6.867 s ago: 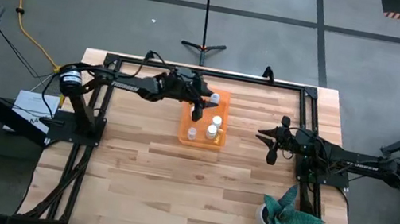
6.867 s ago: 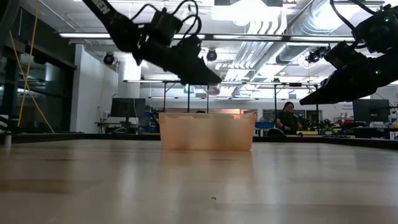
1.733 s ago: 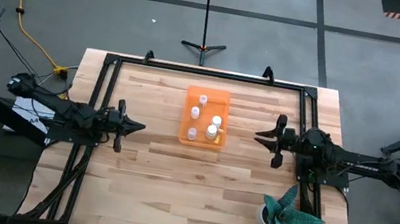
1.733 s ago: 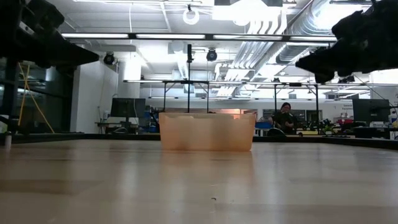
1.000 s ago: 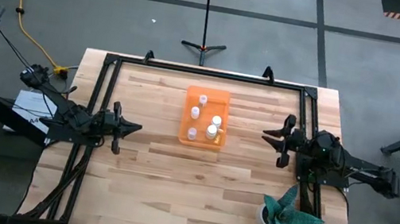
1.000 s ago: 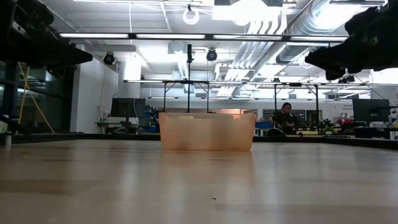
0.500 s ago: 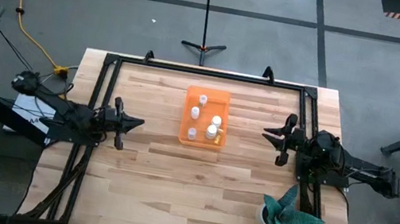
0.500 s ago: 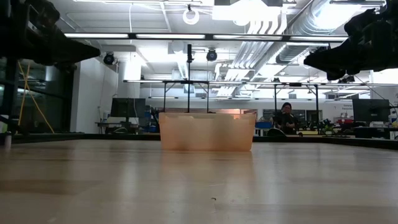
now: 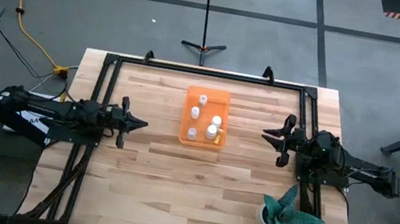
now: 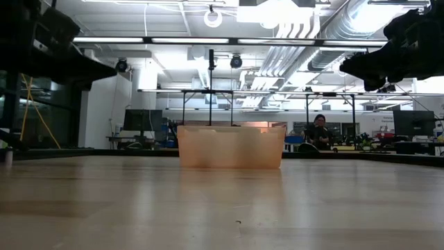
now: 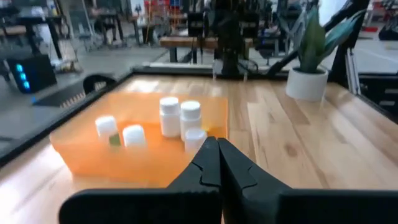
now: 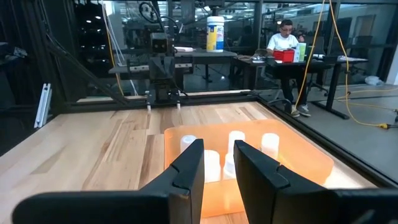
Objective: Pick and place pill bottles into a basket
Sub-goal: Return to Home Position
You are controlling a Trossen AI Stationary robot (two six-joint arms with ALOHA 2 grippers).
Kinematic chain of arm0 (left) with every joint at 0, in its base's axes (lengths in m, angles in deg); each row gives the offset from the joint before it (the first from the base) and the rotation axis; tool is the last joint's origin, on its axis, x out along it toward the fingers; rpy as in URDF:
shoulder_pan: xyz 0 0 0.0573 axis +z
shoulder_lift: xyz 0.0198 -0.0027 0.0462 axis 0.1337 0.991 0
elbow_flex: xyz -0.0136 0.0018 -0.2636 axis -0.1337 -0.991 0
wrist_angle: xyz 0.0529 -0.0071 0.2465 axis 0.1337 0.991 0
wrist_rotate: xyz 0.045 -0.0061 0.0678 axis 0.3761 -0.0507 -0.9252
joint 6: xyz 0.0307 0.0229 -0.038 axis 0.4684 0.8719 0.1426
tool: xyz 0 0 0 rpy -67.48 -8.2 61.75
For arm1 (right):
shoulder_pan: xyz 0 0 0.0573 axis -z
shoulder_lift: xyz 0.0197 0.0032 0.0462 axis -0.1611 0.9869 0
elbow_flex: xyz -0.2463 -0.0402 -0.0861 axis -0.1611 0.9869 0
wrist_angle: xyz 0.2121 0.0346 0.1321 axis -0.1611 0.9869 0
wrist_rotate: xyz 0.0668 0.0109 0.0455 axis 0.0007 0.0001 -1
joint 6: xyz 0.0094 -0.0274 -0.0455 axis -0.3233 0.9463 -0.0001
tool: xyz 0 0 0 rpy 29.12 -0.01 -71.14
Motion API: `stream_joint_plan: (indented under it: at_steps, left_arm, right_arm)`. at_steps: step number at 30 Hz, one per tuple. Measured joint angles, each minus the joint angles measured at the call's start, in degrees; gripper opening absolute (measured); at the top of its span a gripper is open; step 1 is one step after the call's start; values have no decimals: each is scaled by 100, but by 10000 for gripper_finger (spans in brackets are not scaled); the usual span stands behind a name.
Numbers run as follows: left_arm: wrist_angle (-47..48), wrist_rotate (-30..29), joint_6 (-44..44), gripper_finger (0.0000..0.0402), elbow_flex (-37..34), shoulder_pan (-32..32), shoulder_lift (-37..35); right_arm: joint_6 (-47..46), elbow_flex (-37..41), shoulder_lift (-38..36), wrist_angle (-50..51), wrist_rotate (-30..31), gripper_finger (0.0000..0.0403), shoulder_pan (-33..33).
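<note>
The orange translucent basket (image 9: 204, 117) stands on the table's far middle; the low view shows it as basket (image 10: 231, 146). Several pill bottles (image 9: 211, 131) with white caps stand inside it, seen as bottles (image 11: 179, 117) in the left wrist view and bottles (image 12: 236, 142) in the right wrist view. My left gripper (image 9: 145, 125) hovers left of the basket, shut and empty, pointing at it (image 11: 211, 142). My right gripper (image 9: 266, 134) hovers right of the basket, its fingers (image 12: 217, 149) a little apart with nothing between them.
A teal plant in a white pot (image 9: 286, 216) stands near the table's right front corner; it also shows as the plant (image 11: 308, 78) in the left wrist view. A black frame (image 9: 206, 72) runs around the table. A person (image 12: 283, 38) sits at a desk in the room behind.
My left gripper has moved away from the basket and closed. The basket and bottles have stayed put.
</note>
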Motion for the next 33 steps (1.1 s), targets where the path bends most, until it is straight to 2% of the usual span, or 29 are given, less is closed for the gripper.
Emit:
stream_joint_plan:
  at_steps: [7, 14, 24, 31, 33]
  left_arm:
    - [-82, 170, 390, 29, 0, 0, -238]
    - [136, 846, 764, 24, 0, 0, -798]
    - [179, 905, 776, 122, 0, 0, -807]
    - [179, 895, 763, 143, 0, 0, -807]
    - [173, 897, 399, 143, 0, 0, -807]
  right_arm:
    - [-4, -2, 0, 15, -69, 78, 0]
    - [-131, -2, 0, 15, -118, 78, -1]
    - [46, -2, 0, 30, 7, 78, -2]
    - [52, -2, 0, 30, 9, 78, 0]
    - [59, -2, 0, 32, 11, 78, 0]
